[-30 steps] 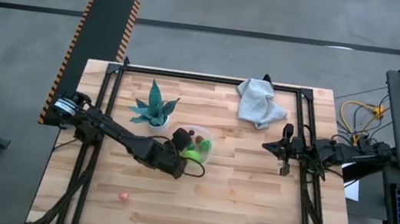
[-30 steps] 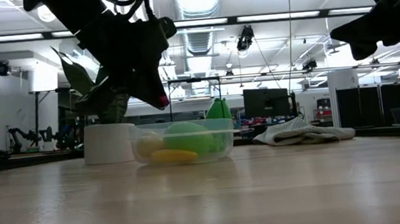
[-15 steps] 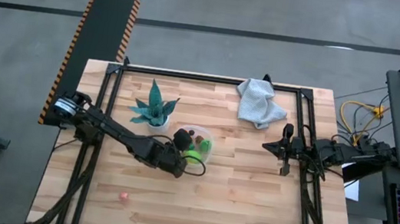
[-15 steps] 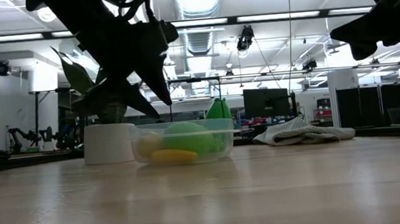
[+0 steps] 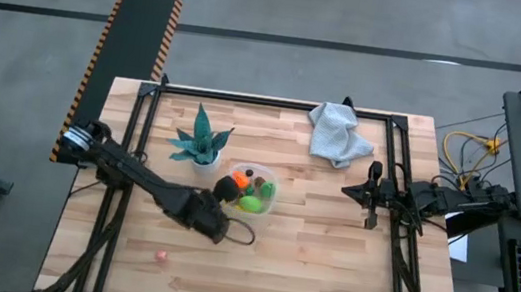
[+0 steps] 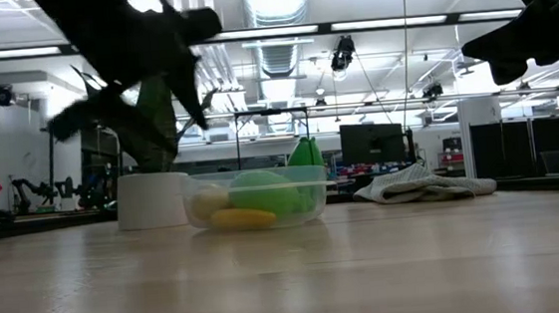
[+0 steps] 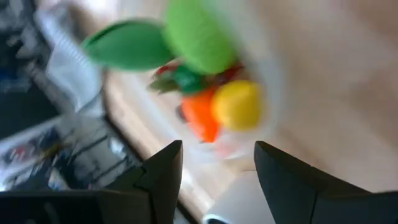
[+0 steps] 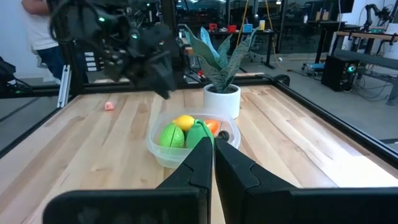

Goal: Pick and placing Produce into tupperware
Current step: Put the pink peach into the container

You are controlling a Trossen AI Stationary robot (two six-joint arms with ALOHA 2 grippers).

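Near the middle of the table (image 5: 325, 266), the clear tupperware (image 5: 252, 191) sits just right of the white plant pot (image 5: 203, 158), and it holds most of the produce: green pieces, a yellow one, an orange one (image 5: 239, 179) and something dark at the far edge. A second ago the left gripper (image 5: 223, 190) hung right over the tub with its fingers pinched on a small pinkish-red piece; half a second later the fingers had spread, and now they stand apart and empty, as the left wrist view shows, with the tub and its contents in front of them. The arm has also drawn back toward the near left, so the gripper is at the tub's left rim, no longer above it. I take it the piece was let go into the tub, though I cannot pick it out for certain among the others. One small pink piece (image 5: 160, 254) lies alone on the near left part of the table, well apart from the tub, so the job does not look finished; that piece seems the likely next target. Over on the right, the right gripper (image 5: 369, 217) waits with its fingers pressed together, holding nothing, and the grey cloth (image 5: 336, 134) lies at the far side.
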